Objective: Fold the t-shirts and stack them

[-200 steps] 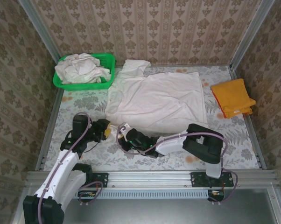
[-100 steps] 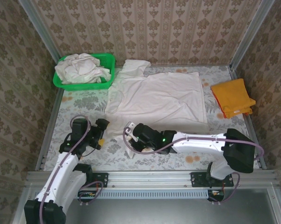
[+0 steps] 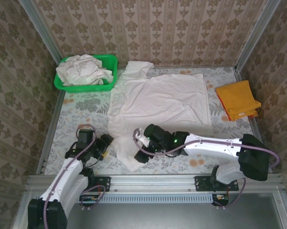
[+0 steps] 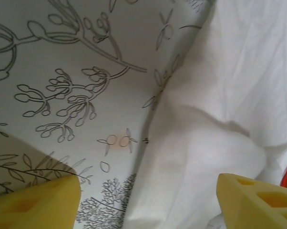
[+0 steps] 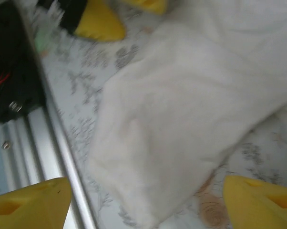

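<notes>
Floral-patterned surface (image 3: 76, 107) carries an off-white t-shirt (image 3: 158, 102) spread flat beyond both tools, one flap of it reaching back between them. Left tool (image 4: 148, 191) stands released, its yellow fingers (image 4: 34, 205) wide apart over the flap's edge. Right tool (image 5: 147, 191) is likewise released, hovering above the flap's rounded end. A folded orange t-shirt (image 3: 236, 99) lies well off to the right tool's right, and a green basket (image 3: 111, 62) of crumpled off-white shirts (image 3: 84, 69) sits far ahead of the left tool.

Jaws spread wide on left gripper (image 4: 146, 202), right gripper (image 5: 143, 202)
</notes>
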